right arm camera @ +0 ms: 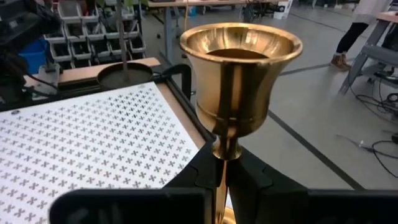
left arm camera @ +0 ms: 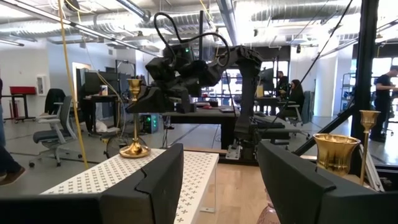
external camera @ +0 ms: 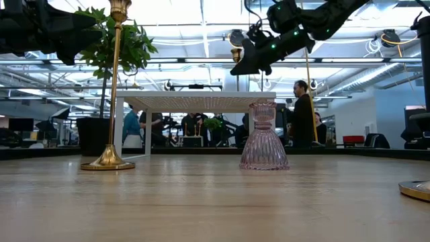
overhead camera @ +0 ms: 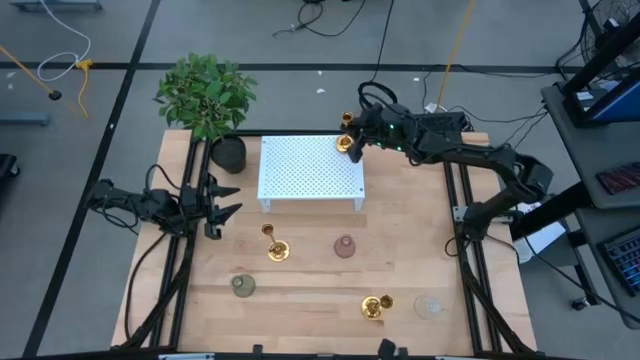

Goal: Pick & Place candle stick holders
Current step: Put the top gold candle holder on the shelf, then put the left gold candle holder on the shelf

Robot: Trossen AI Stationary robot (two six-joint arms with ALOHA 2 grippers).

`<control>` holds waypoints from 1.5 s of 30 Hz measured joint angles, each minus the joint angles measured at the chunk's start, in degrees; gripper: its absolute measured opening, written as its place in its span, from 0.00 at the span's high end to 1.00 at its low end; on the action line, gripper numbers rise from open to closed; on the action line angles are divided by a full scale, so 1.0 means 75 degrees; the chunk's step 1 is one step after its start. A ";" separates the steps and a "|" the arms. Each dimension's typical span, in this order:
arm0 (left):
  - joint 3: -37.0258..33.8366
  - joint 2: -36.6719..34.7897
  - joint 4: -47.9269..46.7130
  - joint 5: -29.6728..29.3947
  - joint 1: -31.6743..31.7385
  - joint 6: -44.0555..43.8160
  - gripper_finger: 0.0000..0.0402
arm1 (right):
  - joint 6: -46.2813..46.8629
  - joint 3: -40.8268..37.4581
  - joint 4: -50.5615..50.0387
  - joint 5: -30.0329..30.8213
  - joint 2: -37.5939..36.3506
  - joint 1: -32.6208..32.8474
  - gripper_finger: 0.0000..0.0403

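My right gripper [overhead camera: 352, 140] is shut on a gold candlestick [left arm camera: 134, 118] over the far right corner of a white perforated shelf [overhead camera: 310, 170]. Its cup [right arm camera: 239, 74] rises above the fingers. Two more gold candlesticks stand on their round bases on the table, one at the middle [overhead camera: 275, 247] and one near the front [overhead camera: 375, 306]. A pink holder [overhead camera: 345, 246], an olive-green one [overhead camera: 243, 286] and a clear one [overhead camera: 430, 305] also stand on the table. My left gripper [overhead camera: 225, 200] is open and empty at the table's left side. My right gripper pinches the candlestick's thin stem [right arm camera: 221, 180] between its two fingers, a little below the cup. The fingers come from the table's right side, slanting down, and lie across the stem. The candlestick is upright, and its round base [left arm camera: 134, 149] appears to stand on the shelf's top.
A dark pot with a green plant [overhead camera: 228, 152] stands at the far left beside the shelf. Black rails [overhead camera: 465, 260] run along the table's left and right sides. People show in the room beyond the table [external camera: 302, 114]. Bare wood lies between the holders.
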 joint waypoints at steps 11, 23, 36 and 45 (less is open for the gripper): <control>0.0000 -0.0001 0.0000 0.0003 0.0001 -0.0015 0.47 | 0.0523 0.0000 0.0082 -0.0010 0.0023 -0.0020 0.97; 0.0000 -0.0002 -0.0006 0.0003 0.0001 -0.0015 0.47 | 0.0889 -0.0006 0.0020 0.0007 0.0023 -0.0035 0.93; 0.0000 0.0000 -0.0006 0.0006 0.0000 -0.0015 0.47 | 0.0606 -0.0009 -0.0033 0.0012 0.0023 -0.0035 0.79; 0.0000 -0.0003 -0.0224 0.0034 0.0000 -0.0234 0.47 | 0.0606 -0.0012 -0.0051 -0.0007 -0.0083 -0.0035 0.63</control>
